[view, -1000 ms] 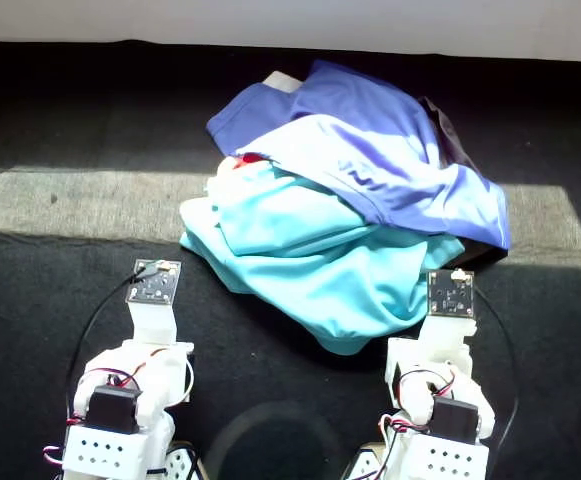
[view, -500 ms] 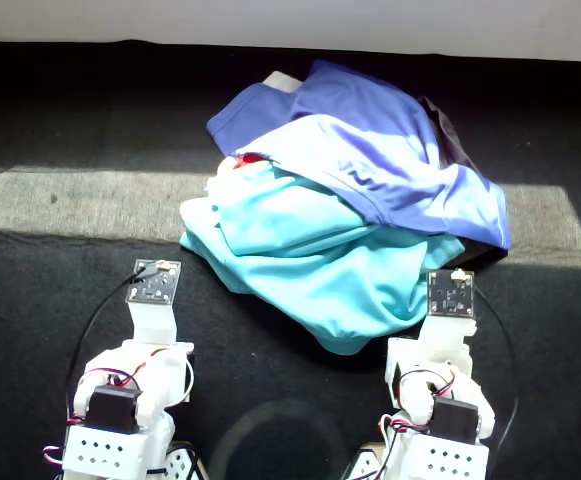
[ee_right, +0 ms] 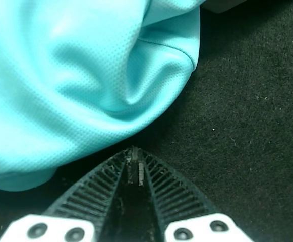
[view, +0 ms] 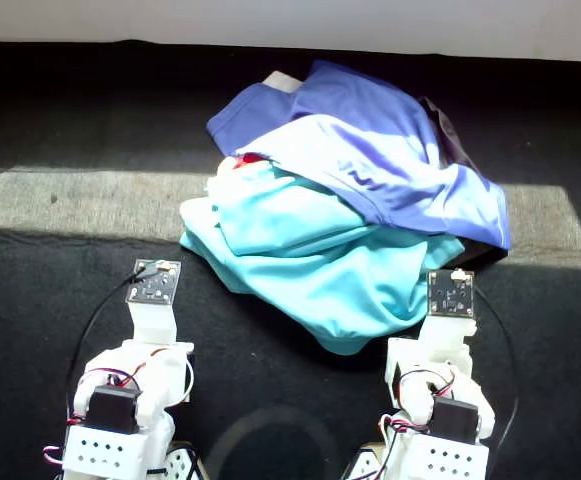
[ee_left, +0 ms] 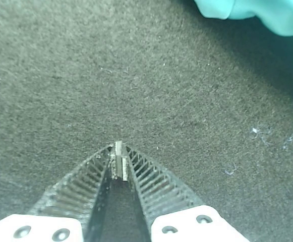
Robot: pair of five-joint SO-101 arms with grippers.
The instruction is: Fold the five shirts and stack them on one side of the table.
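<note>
a crumpled heap of shirts (view: 350, 200) lies unfolded on the dark desk (view: 60, 290), at its middle and somewhat to the right, with two robot arms parked side by side at the near edge. a blue shirt (view: 370, 140) drapes over the far and right part of the heap. a turquoise shirt (view: 310, 260) spreads beneath it toward the arms. a dark garment (view: 457, 140) shows along the heap's right side, a sliver of red cloth (view: 252, 157) peeks out between blue and turquoise on the left, and a pale corner (view: 282, 82) sticks out at the far edge. the left arm (view: 135, 375) sits near left; the left gripper (ee_left: 118, 162) is closed, toothed jaws meeting at the tips, empty, over bare desk, with the turquoise hem a little way beyond it. the right arm (view: 440, 375) sits near right; the right gripper (ee_right: 134, 165) is likewise closed and holds nothing, its tips just beside the near fold of the turquoise shirt, though whether they touch the cloth cannot be told. a band of sunlight (view: 60, 200) crosses the desk from left to right on the far side of the arms.
</note>
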